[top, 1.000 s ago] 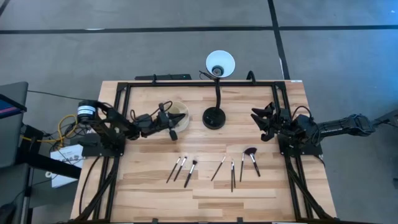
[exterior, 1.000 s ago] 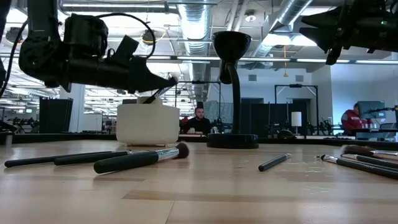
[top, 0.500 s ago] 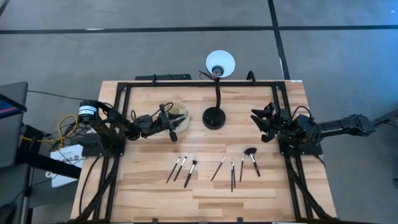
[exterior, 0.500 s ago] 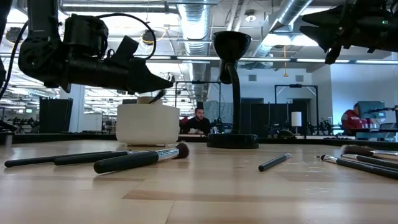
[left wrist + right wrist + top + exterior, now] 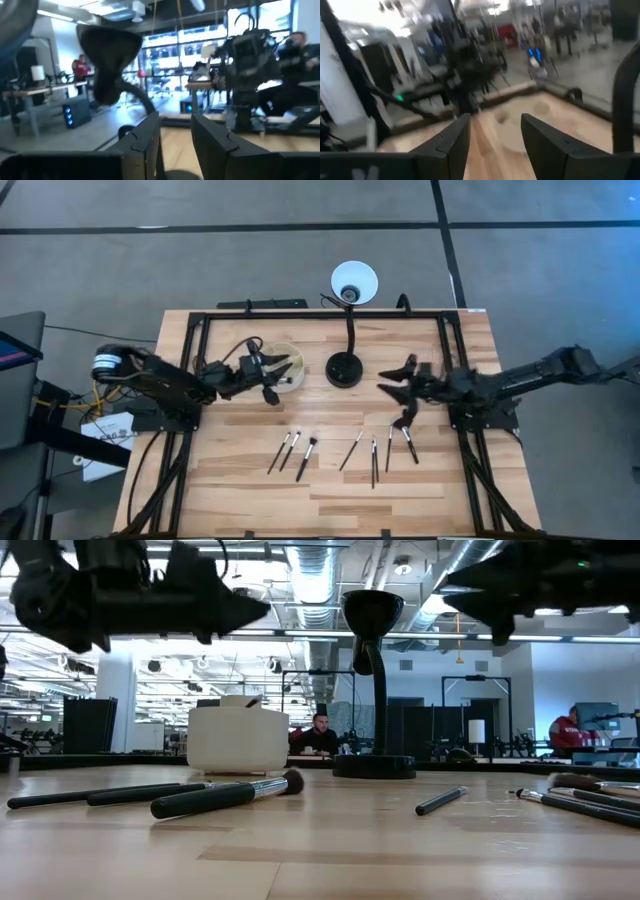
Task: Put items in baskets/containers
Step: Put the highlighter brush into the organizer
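The left gripper [image 5: 284, 370] hangs over the cream cup [image 5: 291, 383], fingers apart and empty. The right gripper [image 5: 392, 383] hangs above the fan brush [image 5: 402, 423], fingers apart.

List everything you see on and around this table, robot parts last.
table: one, pale wood, under everything
frame: one, black, along the table's edges
brushes: about eight loose, black handles, in a row on the table's near half; one has a fan tip
cup: one, cream, left of the lamp's base, a brush tip showing above its rim in the low view
lamp: one, black with a white shade, at the middle of the far side
people: at least three, two in the room behind, far off, and one nearer, off the table's right side
left gripper: open, empty, above the cup
right gripper: open, empty, between the lamp's base and the fan brush
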Controlling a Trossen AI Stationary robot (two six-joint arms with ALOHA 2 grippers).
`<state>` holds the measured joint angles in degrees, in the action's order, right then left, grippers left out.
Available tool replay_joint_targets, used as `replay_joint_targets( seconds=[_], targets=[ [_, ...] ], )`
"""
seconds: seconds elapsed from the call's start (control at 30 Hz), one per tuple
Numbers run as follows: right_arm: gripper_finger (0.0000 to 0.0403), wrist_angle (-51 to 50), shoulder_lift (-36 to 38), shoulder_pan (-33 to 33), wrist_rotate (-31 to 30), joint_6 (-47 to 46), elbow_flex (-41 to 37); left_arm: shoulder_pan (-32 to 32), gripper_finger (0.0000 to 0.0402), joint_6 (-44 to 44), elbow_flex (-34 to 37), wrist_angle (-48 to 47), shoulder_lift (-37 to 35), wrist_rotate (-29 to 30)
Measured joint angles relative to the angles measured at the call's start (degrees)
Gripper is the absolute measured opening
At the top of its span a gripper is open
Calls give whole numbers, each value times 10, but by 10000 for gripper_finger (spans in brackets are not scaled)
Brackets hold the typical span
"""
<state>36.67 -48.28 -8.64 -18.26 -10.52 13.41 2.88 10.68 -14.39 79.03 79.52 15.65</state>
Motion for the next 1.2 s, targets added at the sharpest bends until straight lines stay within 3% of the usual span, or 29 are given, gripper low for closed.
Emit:
replay_joint_targets(
  seconds=[0.13, 0.27, 0.43, 0.57, 0.93, 1.2],
  targets=[
    [161, -72, -91, -44, -28, -1, 77, -8, 111, -12, 0, -89, -59, -38],
    [160, -266, -135, -95, -64, -62, 175, -11, 111, -32, 0, -166, -106, -45],
    [161, -522, -178, -144, -89, -267, 279, -11, 111, -35, 0, -215, -140, -45],
    [160, -663, -218, -190, -87, -445, 305, -11, 111, -35, 0, -216, -144, -45],
    [157, -850, -338, -336, -87, -862, 306, -11, 111, -35, 0, -216, -142, -43],
    [155, -874, -443, -366, -87, -970, 306, -11, 111, -35, 0, -216, -142, -44]
  ],
)
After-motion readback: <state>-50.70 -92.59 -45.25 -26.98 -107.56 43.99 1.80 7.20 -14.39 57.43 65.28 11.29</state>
